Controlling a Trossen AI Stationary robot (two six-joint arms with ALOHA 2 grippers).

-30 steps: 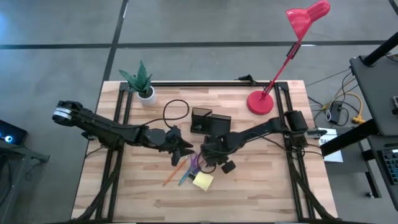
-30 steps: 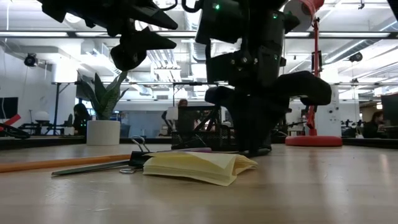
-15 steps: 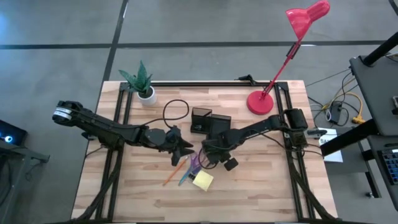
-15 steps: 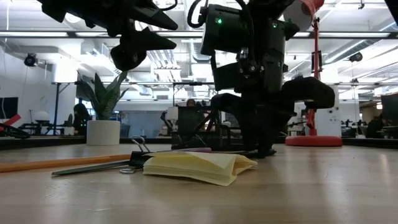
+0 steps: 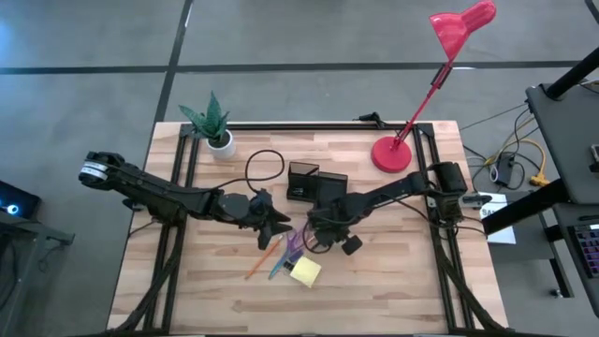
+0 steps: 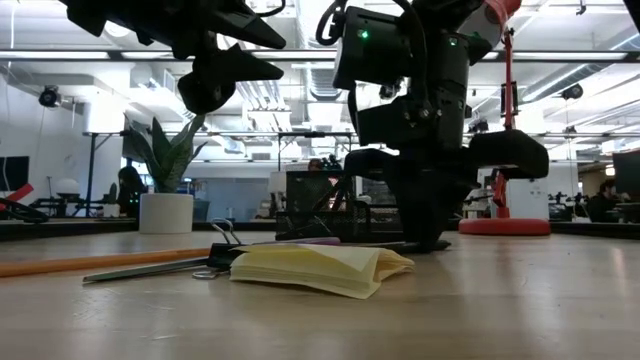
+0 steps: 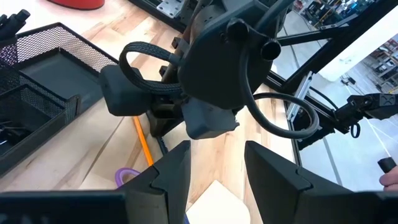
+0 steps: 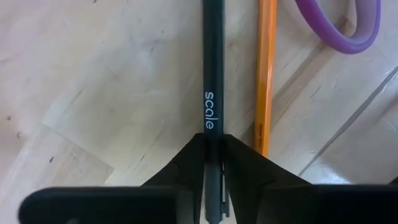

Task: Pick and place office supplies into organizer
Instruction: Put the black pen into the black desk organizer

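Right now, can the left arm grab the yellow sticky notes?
Probably yes. The left gripper hangs open above the table, and the sticky notes lie uncovered nearby, though the right gripper, closed on the black pen, crowds that spot.

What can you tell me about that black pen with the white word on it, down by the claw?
The black pen is a slim, smooth, matte-looking stick with "scale" printed in white along its barrel. It lies flat on the wooden table, parallel to an orange pencil close beside it; whether they touch is unclear. The right tool has its two dark fingers closed against the pen's sides.
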